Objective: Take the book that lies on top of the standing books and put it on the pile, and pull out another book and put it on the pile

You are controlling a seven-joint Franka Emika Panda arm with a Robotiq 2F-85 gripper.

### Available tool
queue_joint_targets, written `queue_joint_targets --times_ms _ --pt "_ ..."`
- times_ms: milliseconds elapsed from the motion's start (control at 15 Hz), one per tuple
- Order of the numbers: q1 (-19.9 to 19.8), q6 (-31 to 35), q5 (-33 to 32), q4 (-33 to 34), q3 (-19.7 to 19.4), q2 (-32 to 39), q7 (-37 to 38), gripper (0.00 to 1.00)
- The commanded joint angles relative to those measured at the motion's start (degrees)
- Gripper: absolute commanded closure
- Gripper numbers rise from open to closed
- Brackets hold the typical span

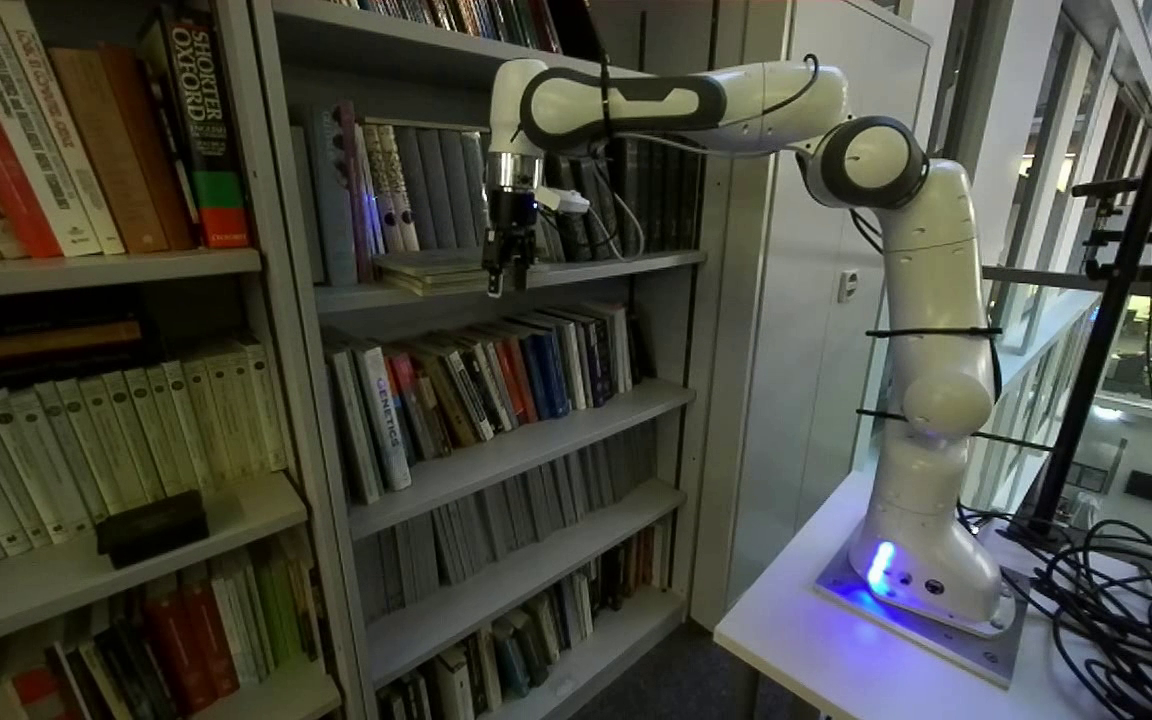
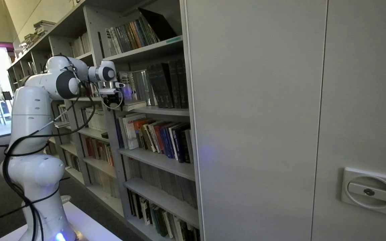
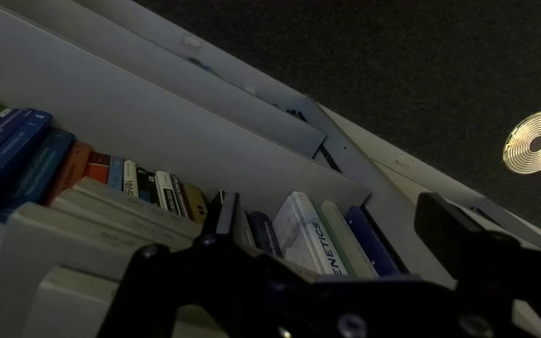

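Our pincer stands wide and empty, near the pile of flat books, left of upper centre in an exterior view. It seems to overhang the shelf, so sweeping low, we could knock it down; tight packing among the grey-spined standing books could make our pull drag several out.

In an exterior view the camera faces the bookcase obliquely, well back; in an exterior view, lengthwise past a close cabinet door at 3 o'clock. Both share bookcase and arm. The wrist view, close, looks steeply down, floor at 2 o'clock.
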Motion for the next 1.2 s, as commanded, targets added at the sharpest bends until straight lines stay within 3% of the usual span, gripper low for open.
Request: queue_joint_targets --times_ms 0,200,600,667,1133 --pt "-0.16 2.36 0.50 -0.04 -0.50 0.06 2.64 0.00" --pt "-0.55 11.36 1.52 -3.90 -0.81 -1.85 9.82 0.00" --pt "-0.54 22.26 0.67 -9.26 -1.31 -4.50 24.01 0.00" --pt "1.12 24.04 0.51 -10.02 -3.09 -4.90 26.05 0.00" --pt "2.07 26.65 -1.58 -13.20 -3.38 -6.43 28.27 0.00"
